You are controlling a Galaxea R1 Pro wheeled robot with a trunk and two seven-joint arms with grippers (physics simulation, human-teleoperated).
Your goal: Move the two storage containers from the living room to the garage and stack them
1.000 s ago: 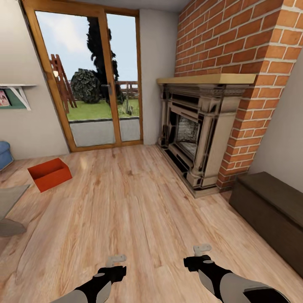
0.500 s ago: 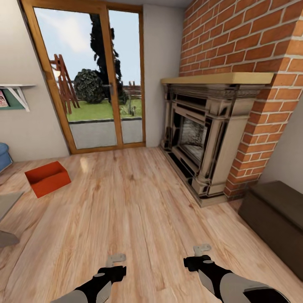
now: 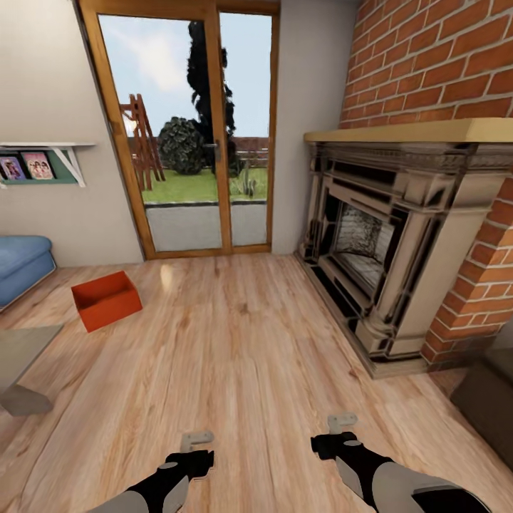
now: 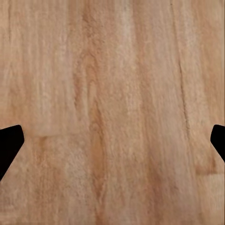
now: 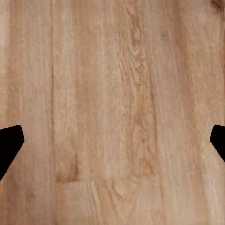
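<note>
One red-orange storage container point(image 3: 107, 299) sits open-topped on the light wood-plank floor point(image 3: 242, 356) of the living room, at the far left near the glass door. The second container is out of view, as are the garage and its concrete floor. My left gripper point(image 3: 197, 439) and right gripper point(image 3: 343, 422) hang low at the bottom of the head view, far from the container. In the left wrist view the left gripper point(image 4: 112, 140) is open, its dark fingertips wide apart over bare planks. The right gripper point(image 5: 112, 140) is open over planks too.
A stone fireplace point(image 3: 385, 235) in a brick chimney fills the right side. A dark bench point(image 3: 491, 399) sits at the lower right. A blue sofa point(image 3: 21, 263) and a grey table corner point(image 3: 18, 363) stand at the left, under a white wall shelf point(image 3: 43, 153). The glass door point(image 3: 199, 142) is straight ahead.
The camera has turned left, so the whole picture has slid right. The sofa and more of the shelf have come into view. Both arms hold the same pose.
</note>
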